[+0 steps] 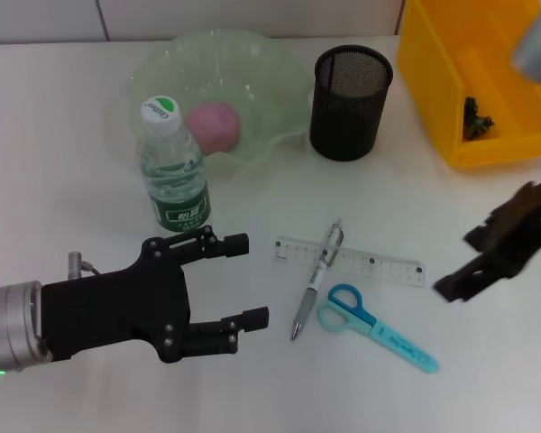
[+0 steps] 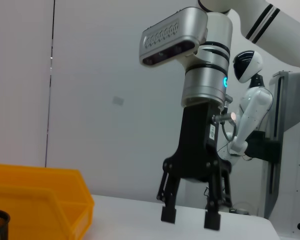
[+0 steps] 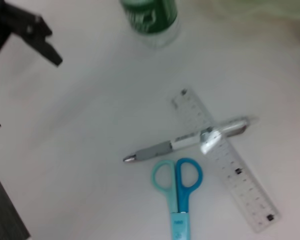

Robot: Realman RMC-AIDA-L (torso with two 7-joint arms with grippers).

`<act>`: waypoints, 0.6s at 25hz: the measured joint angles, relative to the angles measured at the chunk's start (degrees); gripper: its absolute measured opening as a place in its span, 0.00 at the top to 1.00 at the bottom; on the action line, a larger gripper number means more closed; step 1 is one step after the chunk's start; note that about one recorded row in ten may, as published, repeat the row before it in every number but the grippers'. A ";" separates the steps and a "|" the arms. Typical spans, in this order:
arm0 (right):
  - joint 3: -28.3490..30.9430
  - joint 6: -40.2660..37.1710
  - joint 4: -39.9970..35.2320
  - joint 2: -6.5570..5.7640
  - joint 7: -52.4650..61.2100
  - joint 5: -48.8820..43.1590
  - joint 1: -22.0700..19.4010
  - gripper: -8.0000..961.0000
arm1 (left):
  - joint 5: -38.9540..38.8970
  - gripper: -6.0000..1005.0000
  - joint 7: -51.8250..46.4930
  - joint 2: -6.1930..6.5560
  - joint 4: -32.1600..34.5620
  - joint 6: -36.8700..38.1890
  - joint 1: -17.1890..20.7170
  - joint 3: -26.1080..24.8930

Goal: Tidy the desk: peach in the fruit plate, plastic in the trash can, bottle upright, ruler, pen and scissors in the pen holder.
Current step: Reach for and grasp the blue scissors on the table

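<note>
Done so far: the peach (image 1: 215, 124) lies in the fruit plate (image 1: 279, 77) and the bottle (image 1: 173, 171) stands upright at the plate's 7 o'clock edge, so I judge those parts finished. I see no loose plastic on the bench (image 1: 90, 90).

Step in hand: the stationery, I judge. The ruler (image 1: 379, 263), pen (image 1: 317, 280) and scissors (image 1: 371, 327) lie together at bench centre, at 6 o'clock from the pen holder (image 1: 351, 90).

My left claw (image 1: 239, 281): spread wide, holding nothing, low over the bench at 9 o'clock from the pen, just below the bottle.

My right claw (image 1: 469, 271): held above the bench at 3 o'clock from the ruler's far end; the left wrist view shows its fingers (image 2: 168, 214) parted, with nothing between them.

Doing it well: the ruler lies across the pen, so I would lift the ruler first, then the pen, gripping its barrel across the short axis, well clear of the scissors' loops that sit just beside its tip. The ruler is thin and flat; it may need sliding or tipping onto an edge before a pinch holds.

Drop: tip each piece upright over the holder's mouth and release low, so nothing bounces off the mesh rim.

Open room: bare bench lies at 6 o'clock and 9 o'clock of the pile.

Edges to mind: the bottle at 12 o'clock of my left claw could topple if I swing upward; the yellow bin (image 1: 460, 86) crowds the holder's 3 o'clock side, the plate its 9 o'clock side.
</note>
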 joint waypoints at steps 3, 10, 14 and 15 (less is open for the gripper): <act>-8.26 3.78 0.84 -0.03 4.77 -0.92 0.19 0.14 | 0.03 0.20 0.10 -0.01 -0.35 -0.38 -0.01 0.02; -21.26 10.18 3.70 0.00 10.87 -1.69 0.73 0.15 | 0.07 0.20 0.03 0.07 -0.44 -0.99 -0.16 0.04; -28.18 13.69 4.54 0.10 15.19 -4.10 1.27 0.16 | 0.08 0.20 0.03 0.06 -0.46 -1.69 -0.18 0.04; -28.18 13.69 4.54 0.10 15.19 -4.10 1.27 0.16 | 0.08 0.20 0.03 0.06 -0.49 -1.75 -0.18 0.04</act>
